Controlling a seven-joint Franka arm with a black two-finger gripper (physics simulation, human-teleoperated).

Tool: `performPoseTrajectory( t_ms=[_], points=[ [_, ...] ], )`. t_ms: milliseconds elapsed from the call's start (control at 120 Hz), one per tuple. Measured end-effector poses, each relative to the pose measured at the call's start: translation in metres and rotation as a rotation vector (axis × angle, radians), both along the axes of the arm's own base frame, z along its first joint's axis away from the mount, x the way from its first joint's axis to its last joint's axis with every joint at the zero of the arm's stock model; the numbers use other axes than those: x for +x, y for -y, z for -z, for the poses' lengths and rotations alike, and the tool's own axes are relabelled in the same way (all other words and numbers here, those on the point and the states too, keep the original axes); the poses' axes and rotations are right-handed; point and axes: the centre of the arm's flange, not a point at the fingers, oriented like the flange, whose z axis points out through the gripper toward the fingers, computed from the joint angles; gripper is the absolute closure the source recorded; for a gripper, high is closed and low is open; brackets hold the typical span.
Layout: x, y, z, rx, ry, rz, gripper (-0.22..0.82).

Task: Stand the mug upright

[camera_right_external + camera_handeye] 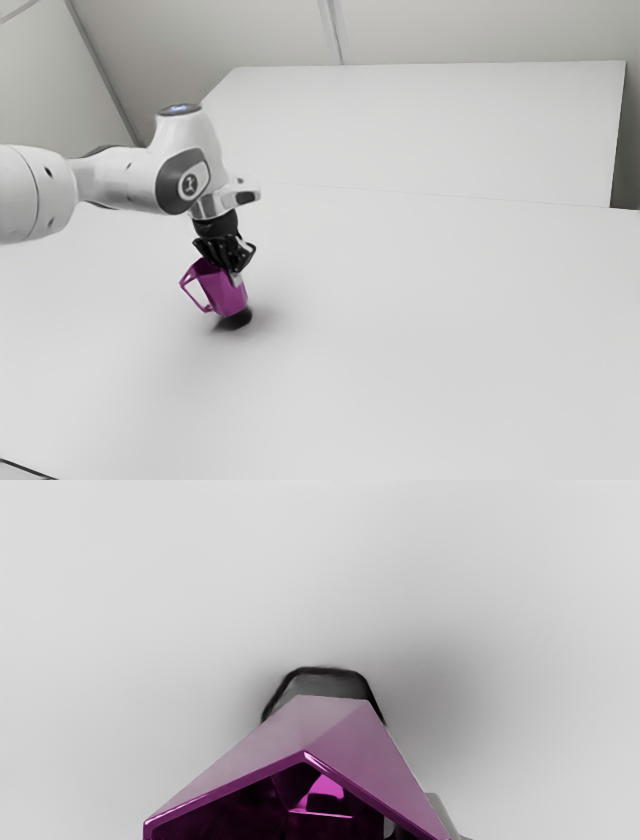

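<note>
One purple mug point(223, 290) leans below our gripper point(229, 272), mouth up, wall pinched between our fingers point(237, 279). Righting partly done, we judge; left: straightening, flat seating on table point(420, 330), release. Base contact: we cannot tell.

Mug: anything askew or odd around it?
Yes. The mug is tilted under the hand, its top leaning to the exterior view's left, so not upright. A dark patch under its base also looks odd; maybe shadow, can't tell.
</note>
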Motion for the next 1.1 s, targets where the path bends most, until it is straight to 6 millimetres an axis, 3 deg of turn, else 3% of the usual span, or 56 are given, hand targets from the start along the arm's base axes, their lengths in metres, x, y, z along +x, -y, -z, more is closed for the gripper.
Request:
performPoseTrajectory(
  t_ms=[425,600,733,892,1100],
  points=[
    [0.008,0.005,0.034,0.026,0.036,-0.007,0.79],
    [0.009,0.02,0.024,0.018,0.062,0.013,0.4],
    [0.009,0.019,0.003,0.023,0.094,0.012,0.21],
    [0.011,0.012,-0.029,0.028,0.148,-0.005,0.1],
    [0.022,-0.003,-0.107,0.046,0.215,-0.027,0.04]
  ],
)
